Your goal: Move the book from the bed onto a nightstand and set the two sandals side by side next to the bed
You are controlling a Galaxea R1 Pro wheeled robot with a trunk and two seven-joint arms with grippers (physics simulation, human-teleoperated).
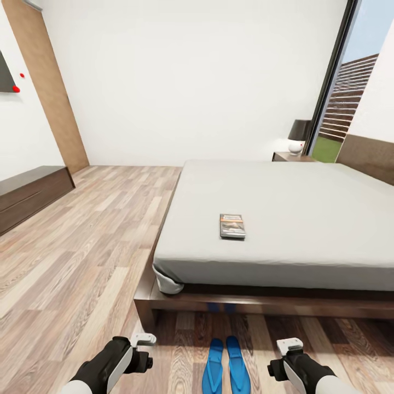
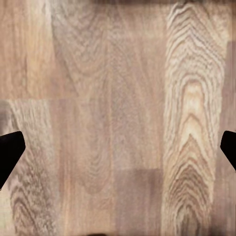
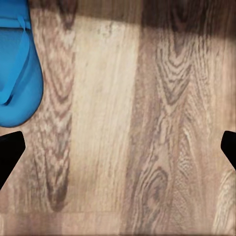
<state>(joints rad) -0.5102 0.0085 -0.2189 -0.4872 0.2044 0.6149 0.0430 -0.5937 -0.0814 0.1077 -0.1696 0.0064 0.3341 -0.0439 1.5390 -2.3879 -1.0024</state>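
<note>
The book point(image 1: 232, 226), dark with an orange band, lies flat on the light-grey mattress of the bed point(image 1: 306, 219), near its foot end. Two blue sandals point(image 1: 225, 365) lie side by side on the wood floor just in front of the bed's near long side. My left gripper point(image 1: 143, 342) hangs over the floor to the left of them, my right gripper point(image 1: 290, 347) to their right. The left gripper point(image 2: 118, 150) is open over bare planks. The right gripper point(image 3: 118, 147) is open too, with one sandal point(image 3: 17, 73) off to its side. A nightstand point(image 1: 290, 157) stands beyond the bed's far corner.
A lamp point(image 1: 300, 134) sits on the nightstand. A long low dark bench point(image 1: 27, 197) runs along the left wall. A tall glass door point(image 1: 350, 82) is at the back right. Wood floor point(image 1: 98, 235) stretches left of the bed.
</note>
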